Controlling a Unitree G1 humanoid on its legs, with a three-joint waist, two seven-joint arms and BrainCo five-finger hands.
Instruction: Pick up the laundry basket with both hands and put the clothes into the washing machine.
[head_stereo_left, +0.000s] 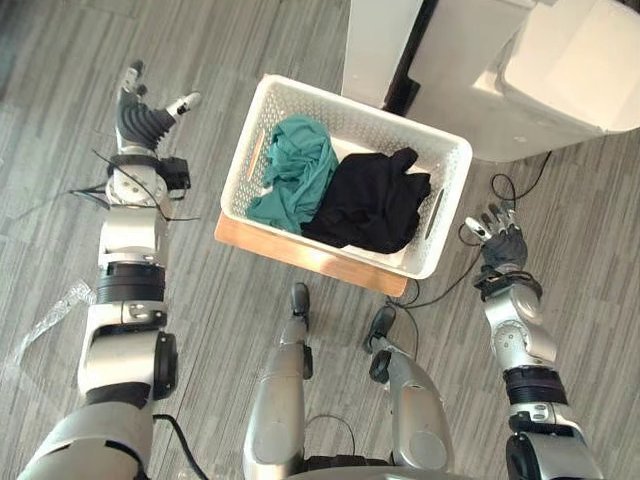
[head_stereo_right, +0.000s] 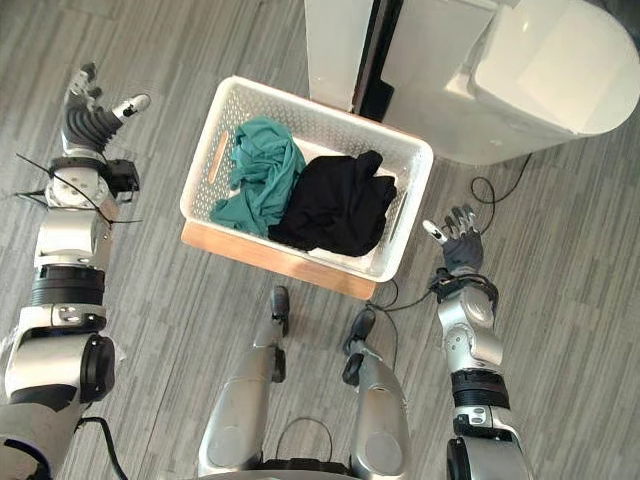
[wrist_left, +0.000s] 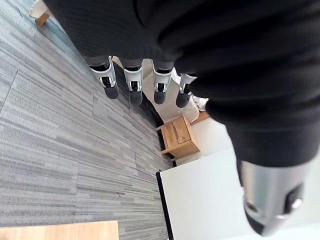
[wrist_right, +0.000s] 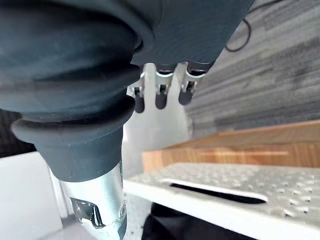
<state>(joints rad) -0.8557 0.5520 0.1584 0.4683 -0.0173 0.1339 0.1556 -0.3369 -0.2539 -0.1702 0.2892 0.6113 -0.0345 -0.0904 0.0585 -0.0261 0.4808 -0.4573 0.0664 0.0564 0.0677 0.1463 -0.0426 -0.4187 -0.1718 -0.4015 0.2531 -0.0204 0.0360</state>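
1. Left hand (head_stereo_left: 140, 118) hangs open, empty, well apart from basket (head_stereo_left: 243, 165); right hand (head_stereo_left: 503, 245) open, near its end.
2. Basket sits on stand (head_stereo_left: 300, 255), before washer (head_stereo_left: 560, 70), holding soft clothes (head_stereo_left: 370, 200).
3. Probably light, stiff plastic; grip end slots (head_stereo_left: 437, 213).

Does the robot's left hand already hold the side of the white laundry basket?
No, the left hand is open with straight fingers, clearly apart from the laundry basket and holding nothing.
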